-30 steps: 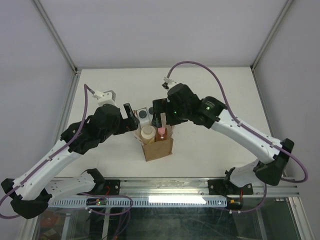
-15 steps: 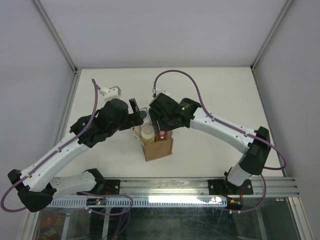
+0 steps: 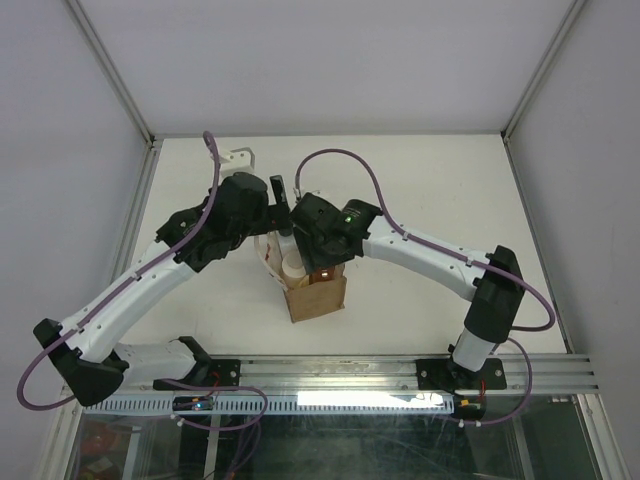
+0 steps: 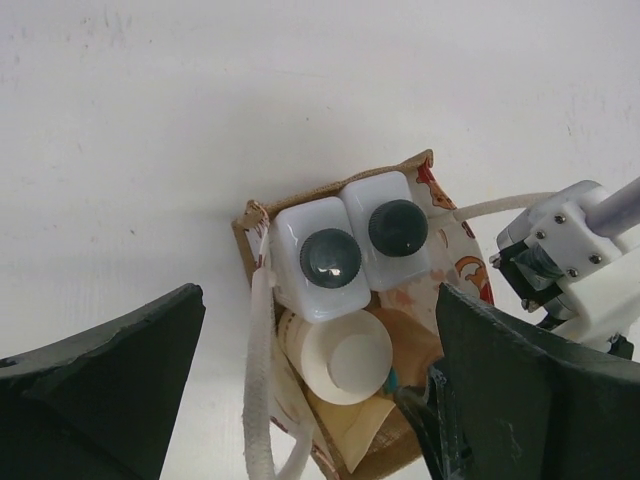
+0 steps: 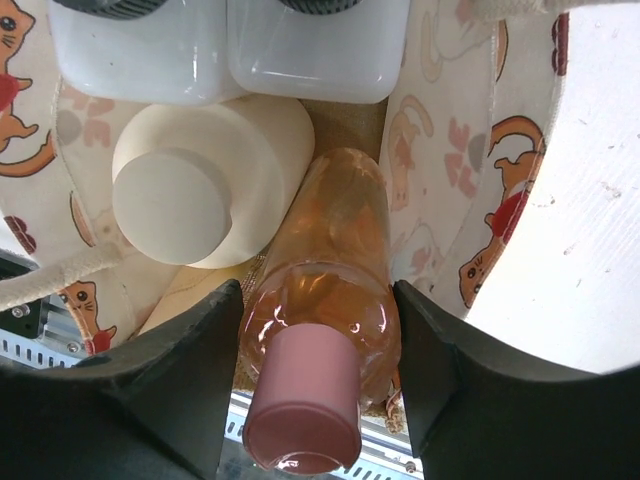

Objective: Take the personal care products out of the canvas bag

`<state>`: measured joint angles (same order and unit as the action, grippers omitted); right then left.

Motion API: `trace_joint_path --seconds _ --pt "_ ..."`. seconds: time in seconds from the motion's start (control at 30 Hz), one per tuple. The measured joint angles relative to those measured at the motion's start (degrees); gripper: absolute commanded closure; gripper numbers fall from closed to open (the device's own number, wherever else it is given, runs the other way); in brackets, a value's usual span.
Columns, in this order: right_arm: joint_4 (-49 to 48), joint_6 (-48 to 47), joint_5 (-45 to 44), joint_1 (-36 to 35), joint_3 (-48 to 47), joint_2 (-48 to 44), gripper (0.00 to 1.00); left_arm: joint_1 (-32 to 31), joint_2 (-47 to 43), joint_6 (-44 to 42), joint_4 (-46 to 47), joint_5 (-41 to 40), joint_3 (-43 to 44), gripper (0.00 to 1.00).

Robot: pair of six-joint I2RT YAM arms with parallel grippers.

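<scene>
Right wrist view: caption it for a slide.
Right gripper straddles the slim orange pink-capped bottle inside the cat-printed canvas bag.

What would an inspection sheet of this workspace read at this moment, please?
Surface: white table; the canvas bag stands upright on it.
Job's things: all four are in the bag: two white bottles side by side, cream bottle, orange bottle.
Clutter: nothing seen.
Grippers: left gripper open, above the bag; right gripper straddles the orange bottle, and it is unclear whether it is squeezing.
Cables: purple cables loop off both arms, apart from the bag.
Surroundings: pale walls, metal frame posts, rail at the near edge.
</scene>
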<state>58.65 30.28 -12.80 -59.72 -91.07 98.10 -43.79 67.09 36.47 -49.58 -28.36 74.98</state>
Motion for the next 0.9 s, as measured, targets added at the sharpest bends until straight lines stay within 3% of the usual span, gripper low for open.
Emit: trace_joint_path --seconds 0.17,0.5,0.6,0.67,0.73,0.9 --pt "0.5 0.1 0.0 0.0 -0.5 0.5 0.34 0.5 0.5 -1.0 0.1 0.2 0.2 0.01" --pt "0.7 2.1 0.0 -0.2 1.7 1.8 0.34 1.0 -8.1 0.7 -0.1 1.1 -4.3 0.01" --pt "0.2 2.5 -0.1 -0.2 2.1 1.7 0.47 1.0 -11.1 1.7 -0.1 1.4 -4.9 0.01" --pt "-0.1 2.6 -0.3 -0.3 2.2 1.6 0.66 1.0 -12.2 2.4 -0.1 1.5 -5.1 0.01" --pt "-0.5 2.8 -0.8 -0.3 2.2 1.5 0.77 1.0 -12.9 3.3 -0.1 1.6 -5.4 0.01" --pt "-0.2 2.5 -1.1 -0.3 1.9 1.4 0.97 1.0 -13.1 4.9 -0.1 2.2 -6.4 0.02"
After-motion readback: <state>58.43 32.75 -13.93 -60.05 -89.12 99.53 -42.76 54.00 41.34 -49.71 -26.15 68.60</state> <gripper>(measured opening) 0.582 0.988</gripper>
